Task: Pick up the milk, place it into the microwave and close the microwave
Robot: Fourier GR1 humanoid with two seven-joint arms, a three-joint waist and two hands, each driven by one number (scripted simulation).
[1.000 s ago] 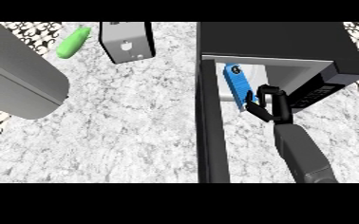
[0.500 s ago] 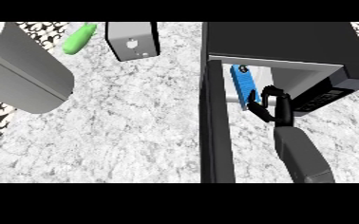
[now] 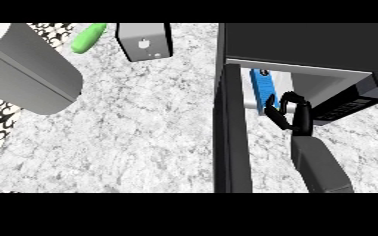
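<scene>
The milk (image 3: 262,87) has gone a bit deeper into the open microwave (image 3: 295,42), long axis 12-to-6, low end just at 10 o'clock of the rt robot hand (image 3: 289,114), which is curled round it.

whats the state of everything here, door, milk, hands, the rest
microwave door: open
milk: at the microwave opening, held at its near end
right hand: fingers curled on the milk
green vegetable: lying on the counter, untouched
grey box: on the counter, untouched
left hand: not in view
</scene>
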